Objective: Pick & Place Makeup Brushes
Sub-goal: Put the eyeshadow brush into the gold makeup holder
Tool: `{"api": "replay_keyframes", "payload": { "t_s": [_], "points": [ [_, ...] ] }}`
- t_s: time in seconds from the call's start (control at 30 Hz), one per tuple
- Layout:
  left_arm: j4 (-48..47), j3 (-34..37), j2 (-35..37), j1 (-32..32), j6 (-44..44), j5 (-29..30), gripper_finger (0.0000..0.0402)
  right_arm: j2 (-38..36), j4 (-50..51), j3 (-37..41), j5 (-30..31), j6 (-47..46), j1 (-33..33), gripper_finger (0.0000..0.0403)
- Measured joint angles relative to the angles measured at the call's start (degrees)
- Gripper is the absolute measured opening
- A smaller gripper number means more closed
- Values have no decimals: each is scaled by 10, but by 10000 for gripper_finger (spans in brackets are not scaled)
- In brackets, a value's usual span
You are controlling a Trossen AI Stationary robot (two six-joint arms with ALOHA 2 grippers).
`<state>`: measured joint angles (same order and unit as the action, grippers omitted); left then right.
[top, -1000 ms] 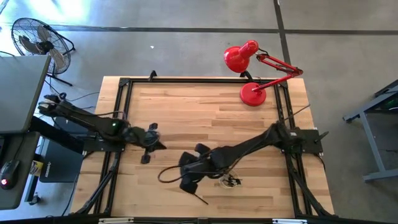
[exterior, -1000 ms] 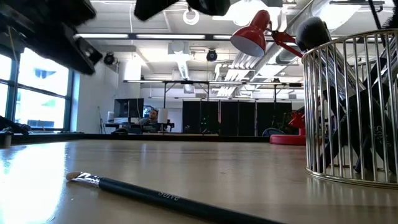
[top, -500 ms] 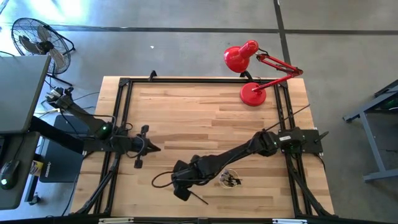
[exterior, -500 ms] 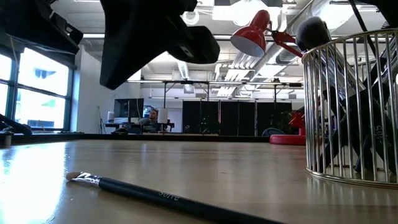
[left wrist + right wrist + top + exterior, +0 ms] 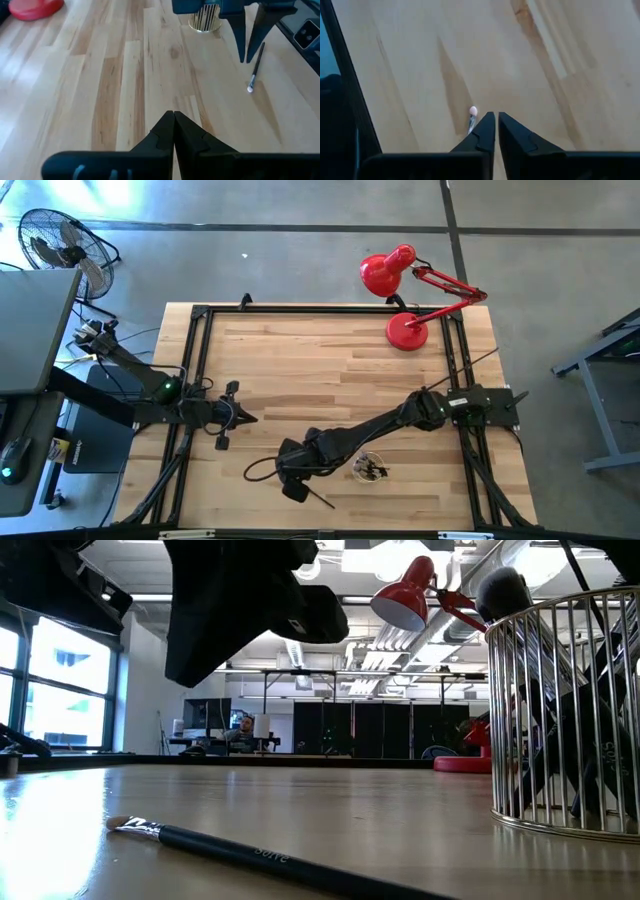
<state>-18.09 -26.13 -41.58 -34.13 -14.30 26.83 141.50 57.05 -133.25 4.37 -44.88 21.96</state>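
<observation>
The right arm reached low across the counter [image 5: 330,370], its right gripper [image 5: 496,131] nearly closed and empty, hovering over the pale tip of a dark-handled makeup brush [image 5: 255,66] lying flat near the front edge. More brushes stood in a wire holder [image 5: 572,710] just beside it. The left gripper [image 5: 173,131] waited closed at the left side.
</observation>
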Motion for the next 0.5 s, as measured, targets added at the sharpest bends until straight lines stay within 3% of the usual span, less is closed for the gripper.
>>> {"api": "replay_keyframes", "payload": {
  "t_s": [0.3, 0.5],
  "points": [
    [-5, 0, 0, 0, -21, -5, 1, 36, -32, 0, -15, -1, 6, 92],
    [-5, 0, 0, 0, -26, -5, 1, 54, -50, 0, -22, 0, 7, 112]
  ]
}}
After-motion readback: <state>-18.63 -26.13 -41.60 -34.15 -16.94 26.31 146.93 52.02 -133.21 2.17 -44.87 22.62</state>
